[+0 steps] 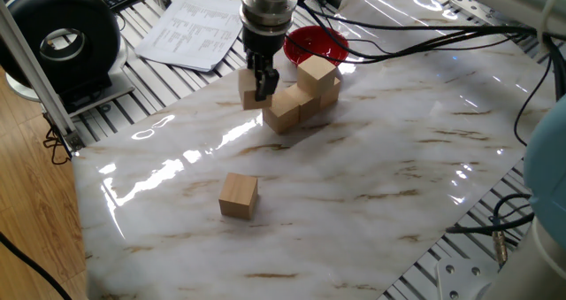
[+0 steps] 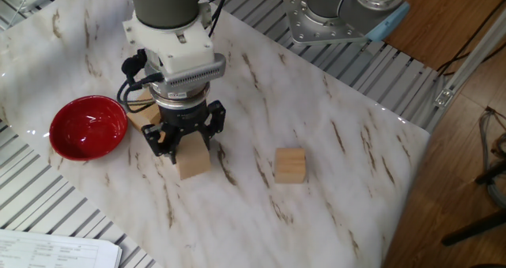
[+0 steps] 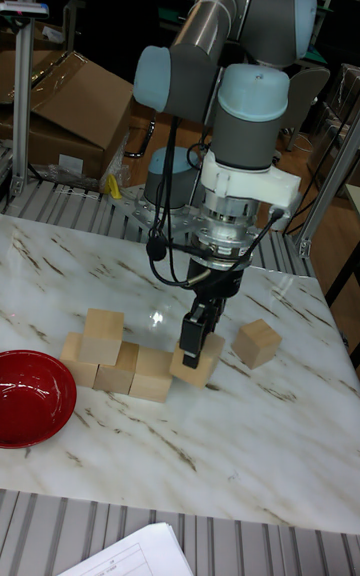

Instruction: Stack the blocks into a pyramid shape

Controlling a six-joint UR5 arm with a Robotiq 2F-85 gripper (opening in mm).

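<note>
My gripper (image 1: 259, 88) (image 2: 185, 145) (image 3: 197, 344) is shut on one of the blocks, a tan wooden cube (image 1: 248, 88) (image 2: 193, 158) (image 3: 196, 364). It holds the cube slightly tilted, just off the near end of the row. That row of three blocks (image 1: 303, 103) (image 3: 116, 373) lies beside the red bowl (image 1: 316, 43) (image 2: 88, 126) (image 3: 30, 397). A further block (image 1: 316, 73) (image 3: 103, 334) sits on top of the row toward the bowl end. One loose block (image 1: 239, 195) (image 2: 290, 165) (image 3: 257, 342) lies apart on the marble table (image 1: 380, 176).
Printed sheets (image 1: 195, 30) and a black round device (image 1: 62, 39) lie beyond the table's far left edge. Black cables (image 1: 442, 34) run across the back right. A second arm's base (image 2: 348, 11) stands past the table.
</note>
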